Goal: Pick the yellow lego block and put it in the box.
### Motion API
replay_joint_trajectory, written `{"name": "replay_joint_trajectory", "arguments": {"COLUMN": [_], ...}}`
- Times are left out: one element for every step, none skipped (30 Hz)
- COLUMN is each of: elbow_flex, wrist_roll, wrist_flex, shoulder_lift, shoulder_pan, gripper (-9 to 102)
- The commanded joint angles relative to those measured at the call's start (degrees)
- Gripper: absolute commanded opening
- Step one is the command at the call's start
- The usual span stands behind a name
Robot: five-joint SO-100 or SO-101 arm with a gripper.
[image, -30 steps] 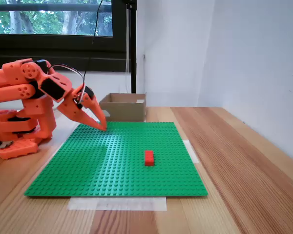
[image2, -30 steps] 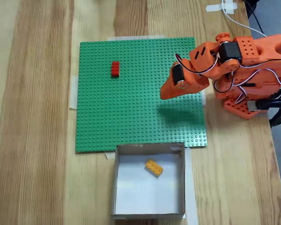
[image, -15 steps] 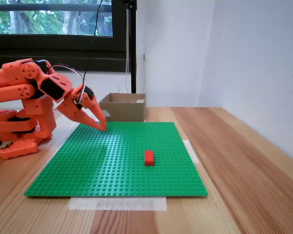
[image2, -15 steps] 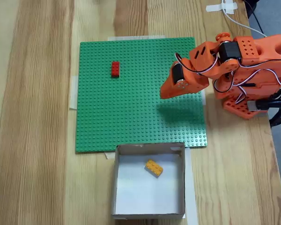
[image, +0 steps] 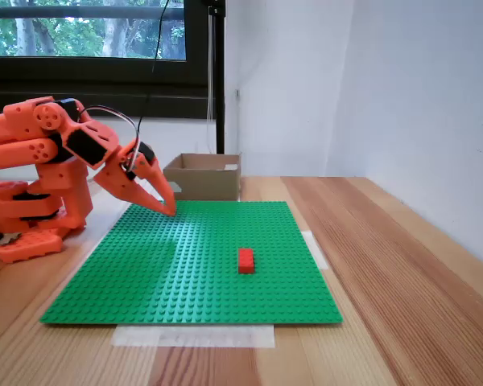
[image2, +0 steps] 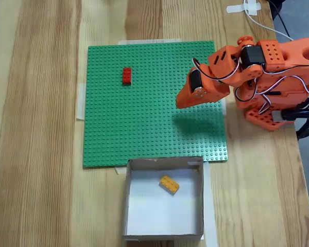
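Brick boxed — job looks done.
The yellow brick [image2: 169, 184] lies inside the box [image2: 126, 206]; my tool [image2: 181, 102] hangs clenched and empty over the green plate [image2: 144, 128] — next, I'd just park the arm.

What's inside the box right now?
From above, the box holds one yellow lego block lying on its pale floor. In the side-on fixed view, its wall hides the inside.
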Motion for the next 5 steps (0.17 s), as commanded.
{"name": "replay_joint_trajectory", "arguments": {"elbow_flex": [0.4,0.4,0.4,0.4,0.4], "wrist_roll": [0.4,0.4,0.4,0.4,0.4], "wrist_flex": [-0.7,-0.7,-0.7,-0.7,-0.7], "shoulder_lift": [0.3,0.3,0.3,0.3,0.3], "shoulder_pan": [0.3,0.3,0.3,0.3,0.3], "gripper": [-1,-1,-1,-1,-1]}}
